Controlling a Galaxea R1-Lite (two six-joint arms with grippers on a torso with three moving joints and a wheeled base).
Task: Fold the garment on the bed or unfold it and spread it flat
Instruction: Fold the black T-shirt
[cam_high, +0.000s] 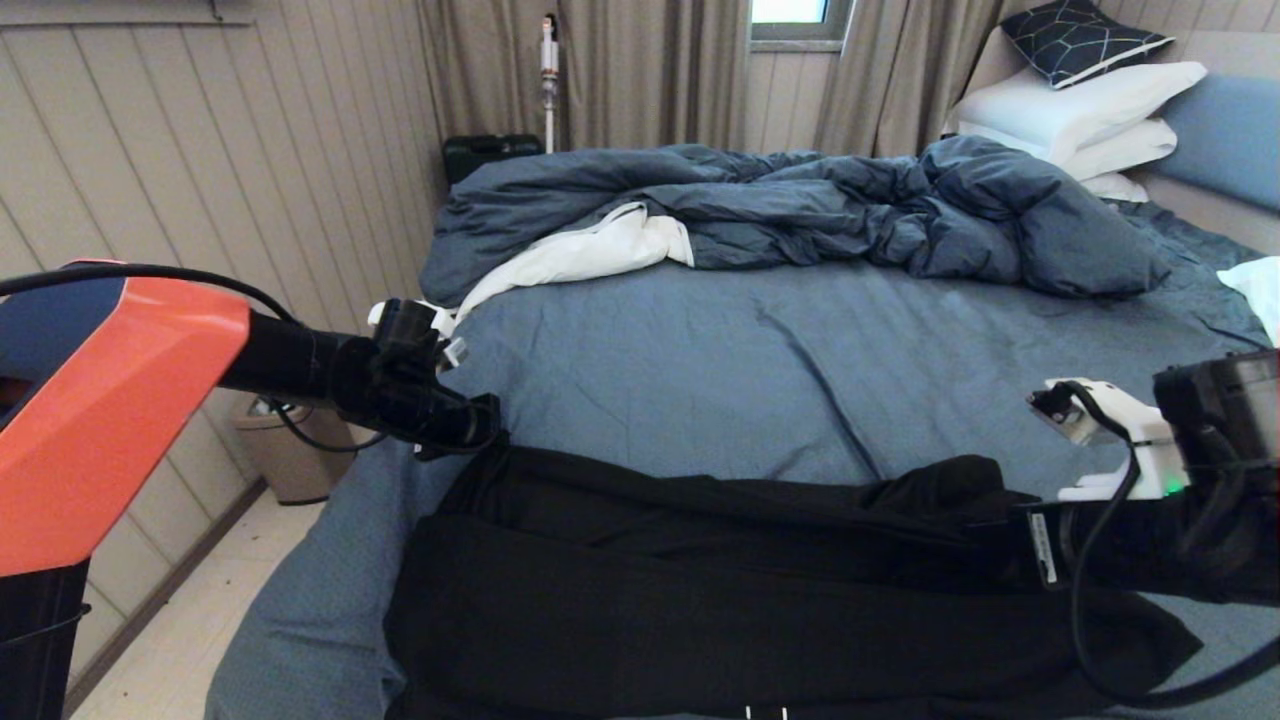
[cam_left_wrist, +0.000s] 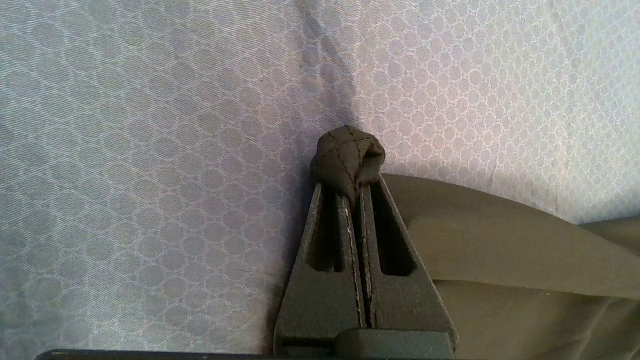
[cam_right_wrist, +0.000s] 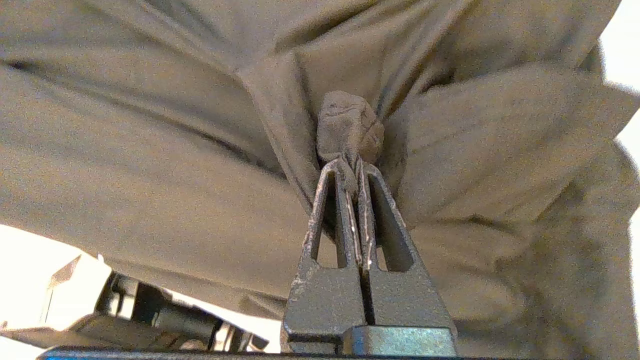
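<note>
You have the bed filling most of the head view, its slate-blue sheet bare across the middle. The rumpled dark blue duvet is heaped along the far side, with a flap of its white lining turned out toward the left. At the far right corner, the white pillows are stacked with a dark patterned cushion on top.

Your garment, the black T-shirt, lies across the near part of the bed, stretched in a long band from left to right between your two grippers and folded over on itself. Its plain black side faces up; the small white label near its right end is on your right gripper.

Your left gripper sits at the shirt's far left corner, just over the sheet. In the left wrist view its fingers are pressed together with a small wad of black hem bulging out past the tips, so it is clamped on the shirt.

Your right gripper is at the shirt's right end, near the right edge of the head view. In the right wrist view its fingers are likewise closed tight on a pinched knot of cloth, folds radiating away from the grip.
</note>
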